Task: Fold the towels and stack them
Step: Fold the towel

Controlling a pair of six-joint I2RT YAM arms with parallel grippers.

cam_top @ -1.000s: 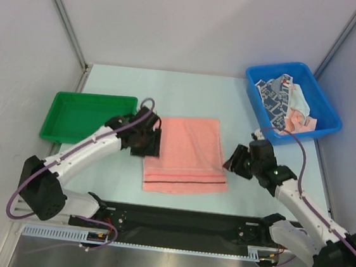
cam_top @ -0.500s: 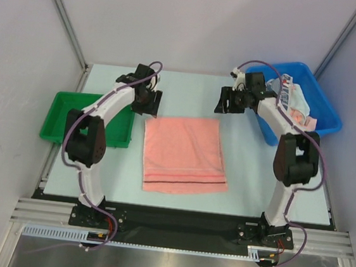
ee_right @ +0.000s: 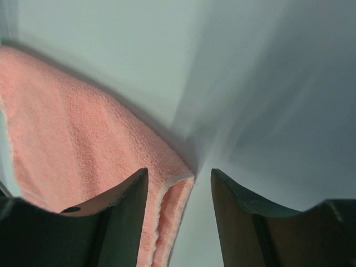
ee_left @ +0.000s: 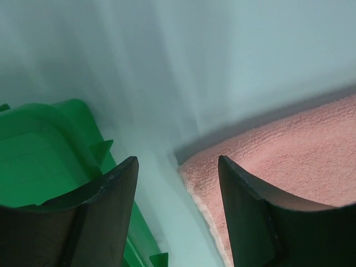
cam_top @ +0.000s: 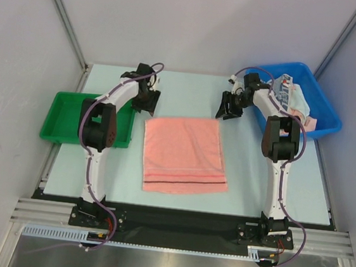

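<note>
1. Salmon-pink towel (cam_top: 185,153) lies flat in the middle of the pale table (cam_top: 256,174). It is folded in two layers, with a dark stripe running across it close to its near edge. This towel is the reference point for everything below.
2. Just to the left of the towel sits a green plastic tray (cam_top: 71,119), apart from the cloth, with bare table between them.
3. Just beyond the towel's far-left corner hangs the left gripper (cam_top: 146,99), at the end of an arm stretched far forward. In the left wrist view its two dark fingers stand apart with nothing between them. The towel's corner lies on the table below the gap and the tray's edge shows beside the left finger.
4. Just beyond the towel's far-right corner hangs the right gripper (cam_top: 229,107), its arm stretched forward in the same way. In the right wrist view its fingers are spread and grasp nothing. The towel's corner lies beneath the gap, close to one finger, and its edge there looks slightly curled.
5. To the right of the towel and farther back sits a blue plastic bin (cam_top: 327,128). It holds a loose heap of crumpled towels: a navy-and-white patterned towel (cam_top: 274,96), a white towel (cam_top: 296,98) and a bit of pink cloth.
</note>
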